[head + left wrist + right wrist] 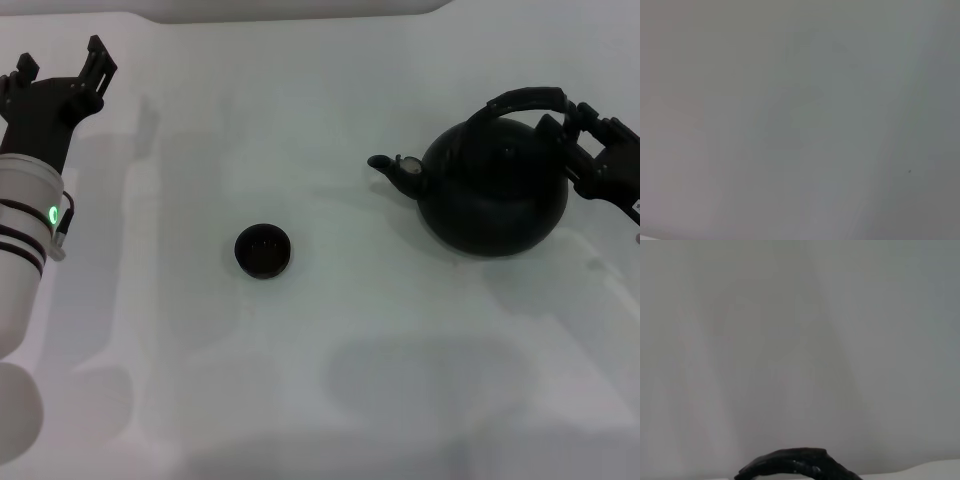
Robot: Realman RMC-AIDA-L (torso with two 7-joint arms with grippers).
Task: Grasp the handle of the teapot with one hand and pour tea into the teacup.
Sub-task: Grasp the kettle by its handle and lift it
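Note:
The matte-black teapot (490,195) stands upright on the white table at the right, its short spout pointing left toward the teacup (263,250). The tiny black teacup sits near the table's middle, well apart from the pot. The ribbed black handle (525,98) arches over the pot's top. My right gripper (577,118) is at the handle's right end, coming in from the right edge. In the right wrist view a stretch of the handle (795,467) shows as a dark arc. No tea is visible. My left gripper (62,62) hangs open and idle at the far left.
The white table (330,380) runs around the cup and pot, with its back edge at the top of the head view. The left forearm (25,250) occupies the left edge. The left wrist view shows only bare surface.

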